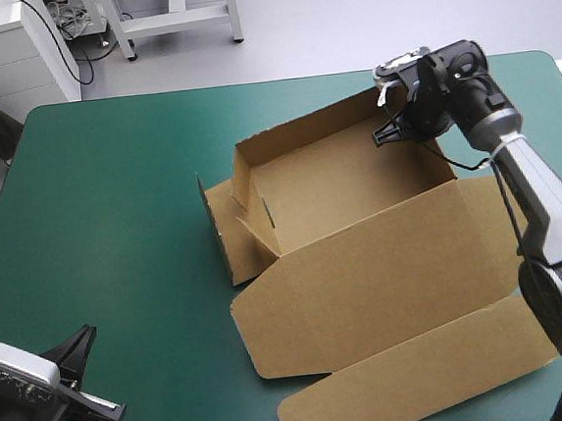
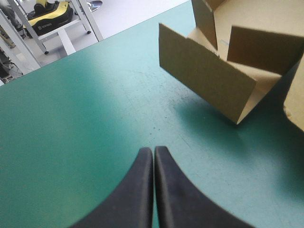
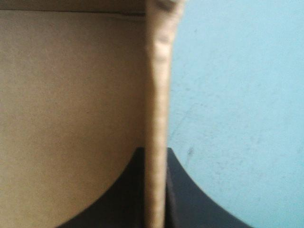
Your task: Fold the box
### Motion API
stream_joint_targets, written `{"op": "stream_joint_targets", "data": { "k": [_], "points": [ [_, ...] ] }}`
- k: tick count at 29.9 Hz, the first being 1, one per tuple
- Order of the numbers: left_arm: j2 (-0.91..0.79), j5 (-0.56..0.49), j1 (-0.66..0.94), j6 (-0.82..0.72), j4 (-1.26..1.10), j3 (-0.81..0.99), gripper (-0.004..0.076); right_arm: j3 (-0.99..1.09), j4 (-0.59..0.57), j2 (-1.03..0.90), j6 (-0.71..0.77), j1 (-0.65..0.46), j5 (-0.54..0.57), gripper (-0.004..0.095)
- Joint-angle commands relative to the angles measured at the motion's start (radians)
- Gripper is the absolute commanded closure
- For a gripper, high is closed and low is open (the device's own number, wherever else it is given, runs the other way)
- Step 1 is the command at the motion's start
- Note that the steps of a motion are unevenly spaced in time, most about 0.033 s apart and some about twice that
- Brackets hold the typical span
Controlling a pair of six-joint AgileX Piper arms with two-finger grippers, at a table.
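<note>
We judge the box [image 1: 363, 252], mid-right of the frame on the teal-green counter [image 1: 113, 205], light, stiff in its panels and weak at creases, best held by a wall edge, as the right gripper [image 1: 385, 134] does, jaws pinching a raised wall at upper right, while the left gripper [image 2: 153, 151] sits clenched empty at lower left.

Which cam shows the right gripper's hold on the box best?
Right wrist view: the edge of the box wall runs between the fingers of the right gripper, all but shut on it. High view shows that gripper at the box's far right corner, grip unclear. Left wrist view shows only the box's left-side flaps.
</note>
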Motion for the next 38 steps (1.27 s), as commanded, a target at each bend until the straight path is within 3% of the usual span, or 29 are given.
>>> {"op": "stream_joint_targets", "data": {
  "k": [1, 12, 15, 17, 22, 25, 29, 34, 38],
  "points": [
    [0.020, -0.122, -0.001, -0.009, -0.010, -0.004, 0.0731, -0.048, -0.014, -0.153, 0.004, -0.021, 0.015, 0.0928],
    [0.020, -0.254, -0.001, -0.012, -0.070, 0.088, 0.0729, -0.048, -0.018, -0.365, 0.026, -0.048, 0.015, 0.0928],
    [0.020, -0.262, -0.001, -0.012, -0.109, 0.088, 0.0688, -0.048, -0.018, -0.372, 0.026, -0.048, 0.015, 0.0929],
    [0.020, -0.264, -0.001, -0.012, -0.136, 0.088, 0.0606, -0.046, -0.012, -0.372, 0.026, -0.048, 0.015, 0.0928],
    [0.020, -0.264, -0.001, -0.012, -0.182, 0.088, 0.0279, -0.014, -0.004, -0.372, 0.026, -0.048, 0.015, 0.0928],
    [0.020, -0.267, -0.001, -0.012, -0.252, 0.088, 0.0199, 0.011, -0.004, -0.372, 0.024, -0.048, 0.015, 0.0928],
    [0.020, -0.266, -0.001, -0.012, -0.403, 0.088, 0.0230, 0.022, 0.003, -0.372, 0.024, -0.048, 0.015, 0.0928],
    [0.020, -0.267, -0.001, 0.118, -0.407, 0.086, 0.0266, 0.022, 0.003, -0.372, 0.015, -0.048, 0.015, 0.0928],
    [0.074, -0.262, -0.001, 0.116, -0.405, 0.041, 0.0277, 0.022, 0.019, -0.372, 0.013, -0.048, 0.015, 0.0928]
  ]
}}
